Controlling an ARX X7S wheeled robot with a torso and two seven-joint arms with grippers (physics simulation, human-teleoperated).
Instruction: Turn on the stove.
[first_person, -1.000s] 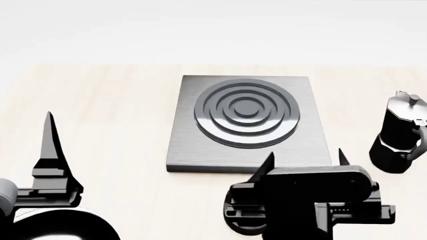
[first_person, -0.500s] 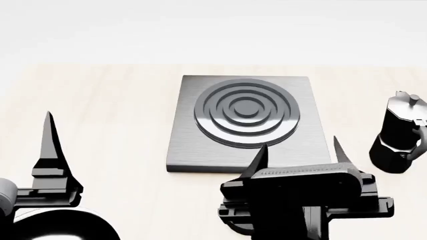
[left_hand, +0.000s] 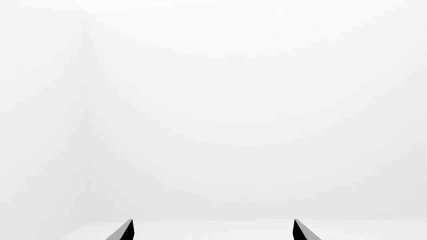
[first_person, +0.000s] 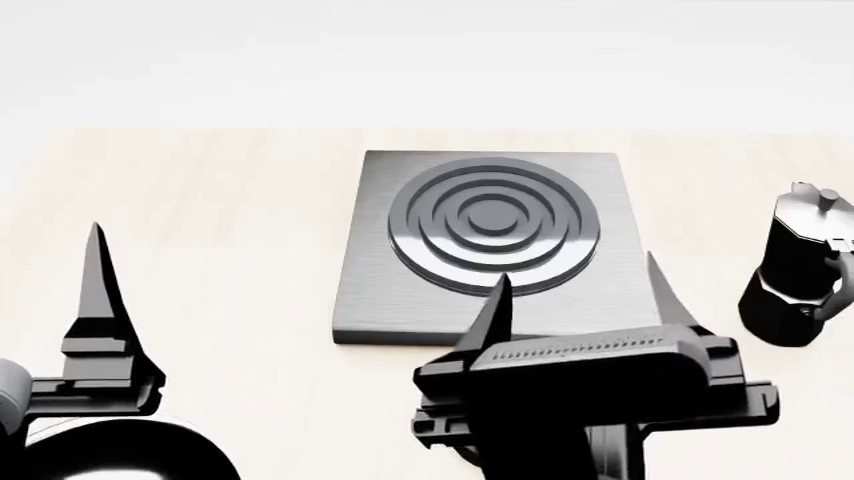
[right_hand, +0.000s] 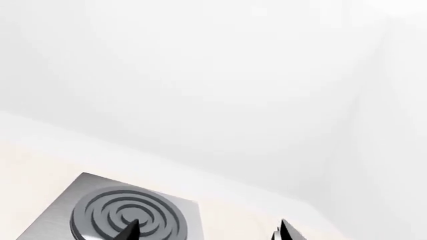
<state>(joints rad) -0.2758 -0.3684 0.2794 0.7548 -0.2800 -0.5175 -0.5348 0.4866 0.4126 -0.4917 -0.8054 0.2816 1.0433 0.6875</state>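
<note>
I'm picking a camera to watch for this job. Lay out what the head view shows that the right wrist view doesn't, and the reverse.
Only the head view shows most of the moka pot, the left claw, a dark round object at the bottom left corner, and the whole body of the right claw. Only the right wrist view shows the white back wall and a room corner. Both show the stove with its ringed burner, the pale table and the right claw's two spread tips. The knob shows in part, only in the head view.

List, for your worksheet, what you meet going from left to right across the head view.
left pincer → stove → right pincer → moka pot
</note>
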